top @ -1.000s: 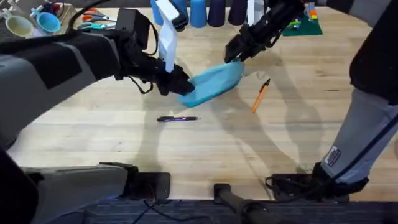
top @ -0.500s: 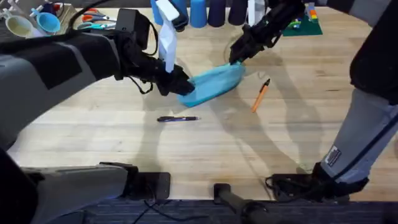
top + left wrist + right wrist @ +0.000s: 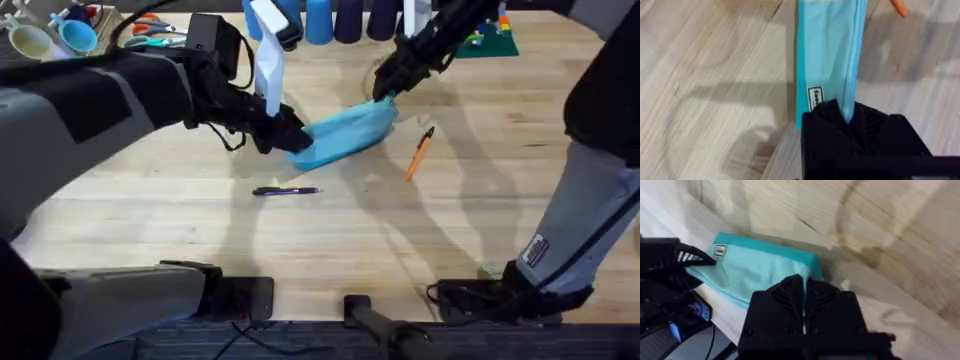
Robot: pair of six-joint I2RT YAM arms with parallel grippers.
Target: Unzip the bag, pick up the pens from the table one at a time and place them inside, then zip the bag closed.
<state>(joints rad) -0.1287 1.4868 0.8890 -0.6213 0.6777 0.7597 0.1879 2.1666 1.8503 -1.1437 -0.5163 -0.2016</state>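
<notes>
The light blue bag [image 3: 345,134] lies slanted at the middle of the table [image 3: 200,230]. My left gripper [image 3: 287,135] is shut on its near left end; in the left wrist view the bag [image 3: 827,60] runs into the black fingers [image 3: 840,135]. My right gripper [image 3: 386,90] is shut on the far right end, and the right wrist view shows the bag [image 3: 757,270] pinched there. The zipper pull is hidden. The orange pen [image 3: 419,152] lies right of the bag. The dark pen [image 3: 287,190] lies in front of it.
Tall blue cups [image 3: 320,20] stand along the back edge. Scissors [image 3: 150,35] and small cups [image 3: 75,35] sit at the back left, and a green plate with bricks [image 3: 490,42] at the back right. My left arm spans the left side.
My right gripper has shifted slightly right and away, drawing the bag's right end with it. The left gripper and both pens have stayed put.
</notes>
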